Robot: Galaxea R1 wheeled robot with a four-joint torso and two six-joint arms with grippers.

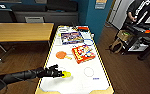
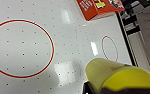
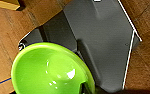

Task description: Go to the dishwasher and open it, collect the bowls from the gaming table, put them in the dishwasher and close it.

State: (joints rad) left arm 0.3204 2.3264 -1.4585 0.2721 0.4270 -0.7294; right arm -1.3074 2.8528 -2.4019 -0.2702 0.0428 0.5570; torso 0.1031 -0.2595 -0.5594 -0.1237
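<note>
Here the left claw (image 1: 61, 73), on its black arm, reaches over the long white-topped, yellow-edged gaming desk (image 1: 98, 85) and is closed on a small yellow-green bowl (image 1: 66, 74), held just above the white surface. Farther up that desk from the bowl lie a flat orange paddle (image 1: 61, 54), a red board game box (image 1: 83, 53) beside it and a purple board game box (image 1: 71, 37) beyond. In the left wrist view the bowl (image 2: 121, 76) hangs near a small red ring (image 2: 109, 48) printed on the desk. The right claw's grip cannot be told; a bright green round bowl (image 3: 51, 71) sits close before its wrist camera, over wooden floor (image 3: 146, 67).
</note>
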